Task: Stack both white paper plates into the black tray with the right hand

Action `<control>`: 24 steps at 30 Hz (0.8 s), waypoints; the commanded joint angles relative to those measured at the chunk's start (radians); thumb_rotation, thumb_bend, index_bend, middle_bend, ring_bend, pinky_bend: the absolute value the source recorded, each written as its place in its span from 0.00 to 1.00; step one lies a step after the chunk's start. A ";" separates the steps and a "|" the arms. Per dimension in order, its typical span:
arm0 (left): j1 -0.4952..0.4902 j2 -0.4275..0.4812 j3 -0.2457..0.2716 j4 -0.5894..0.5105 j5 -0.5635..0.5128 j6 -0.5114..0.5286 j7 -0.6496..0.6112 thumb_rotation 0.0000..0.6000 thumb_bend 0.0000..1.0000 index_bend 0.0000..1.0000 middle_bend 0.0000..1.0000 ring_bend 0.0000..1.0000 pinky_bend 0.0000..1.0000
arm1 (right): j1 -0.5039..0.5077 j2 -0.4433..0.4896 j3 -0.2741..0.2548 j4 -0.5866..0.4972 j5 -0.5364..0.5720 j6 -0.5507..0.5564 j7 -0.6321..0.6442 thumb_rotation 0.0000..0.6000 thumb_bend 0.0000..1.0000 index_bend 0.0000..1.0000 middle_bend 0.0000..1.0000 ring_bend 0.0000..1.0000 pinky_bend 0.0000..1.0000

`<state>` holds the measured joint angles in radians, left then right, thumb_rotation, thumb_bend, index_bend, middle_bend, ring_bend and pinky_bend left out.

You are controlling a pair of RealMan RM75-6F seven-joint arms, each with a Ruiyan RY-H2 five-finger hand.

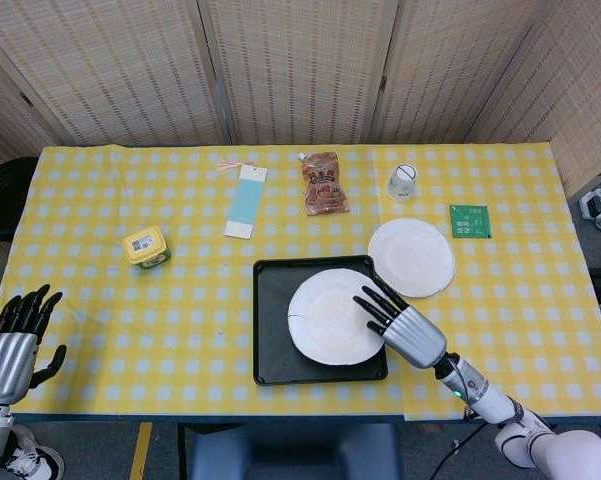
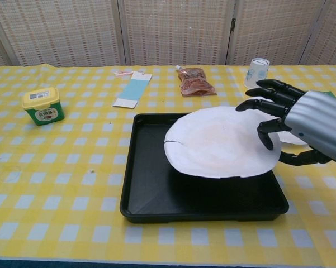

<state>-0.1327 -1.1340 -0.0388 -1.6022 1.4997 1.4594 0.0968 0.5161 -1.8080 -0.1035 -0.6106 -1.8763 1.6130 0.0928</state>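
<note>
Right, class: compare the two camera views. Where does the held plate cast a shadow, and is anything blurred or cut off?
Chest view: the plate held by the right hand throws a dark shadow on the black tray beneath it; the hand is cut off at the frame edge. Head view: light is even and all is sharp, with little shadow showing; the left hand sits at the corner.

Held plate [image 1: 332, 316] above tray [image 1: 270, 350]; second plate [image 1: 412, 256] right.

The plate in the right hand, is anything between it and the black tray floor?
Nothing visible. The right hand holds the paper plate above the black tray, whose visible floor is bare; the second plate lies outside it.
</note>
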 commanded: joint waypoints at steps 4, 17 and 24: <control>0.001 0.006 -0.003 0.002 -0.002 0.001 -0.016 1.00 0.46 0.00 0.00 0.00 0.00 | 0.041 -0.033 -0.003 0.034 0.002 -0.059 -0.011 1.00 0.43 0.73 0.20 0.08 0.00; 0.000 0.020 0.003 0.001 0.003 -0.009 -0.052 1.00 0.46 0.00 0.00 0.00 0.00 | 0.075 -0.047 0.011 -0.003 0.071 -0.203 0.098 1.00 0.43 0.63 0.12 0.07 0.00; 0.000 0.023 0.000 -0.003 -0.003 -0.011 -0.051 1.00 0.46 0.00 0.00 0.00 0.00 | 0.099 -0.038 0.017 -0.045 0.075 -0.227 0.053 1.00 0.43 0.46 0.04 0.02 0.00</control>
<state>-0.1328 -1.1109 -0.0384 -1.6046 1.4968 1.4485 0.0461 0.6113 -1.8508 -0.0895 -0.6444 -1.8041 1.3906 0.1603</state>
